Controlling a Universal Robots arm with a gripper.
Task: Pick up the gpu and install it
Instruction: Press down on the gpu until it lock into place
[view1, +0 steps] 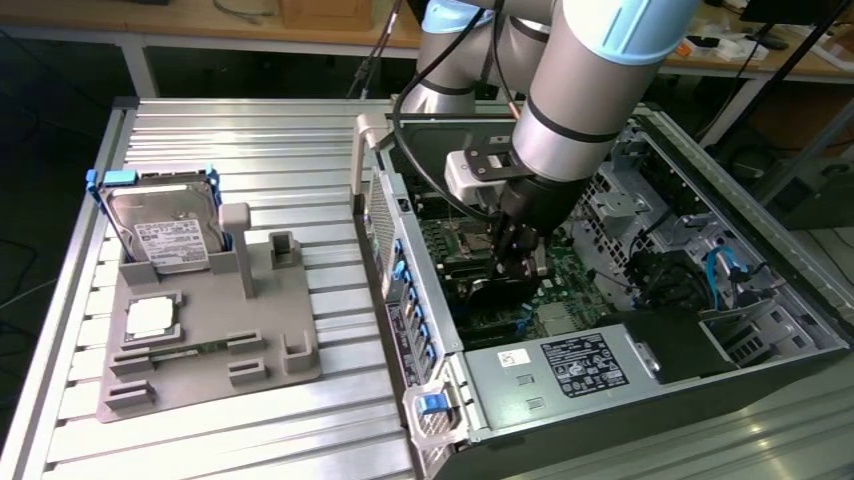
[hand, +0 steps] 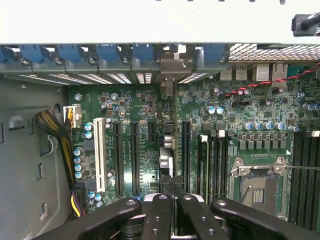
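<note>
**Q:** Where is the thin green-and-dark gpu (view1: 487, 292)?

**A:** Standing on edge over the green motherboard (view1: 567, 292), inside the open grey metal computer case (view1: 387, 200), at six o'clock of the black-fingered tool (view1: 518, 262) in the exterior view. The case lies at three o'clock of the grey plastic parts holder (view1: 200, 340) on the ribbed aluminium counter (view1: 240, 130).

**Q:** Tool state?

**A:** Pressed together at the card's upper edge (whether card is nipped between the fingers cannot be told).

**Q:** Good practice for seating?

**A:** Probably square pressure straight down, with the silvery bracket kept aligned to the rear opening.

**Q:** Arm pose?

**A:** Wrist vertical, reaching down into the case.
</note>
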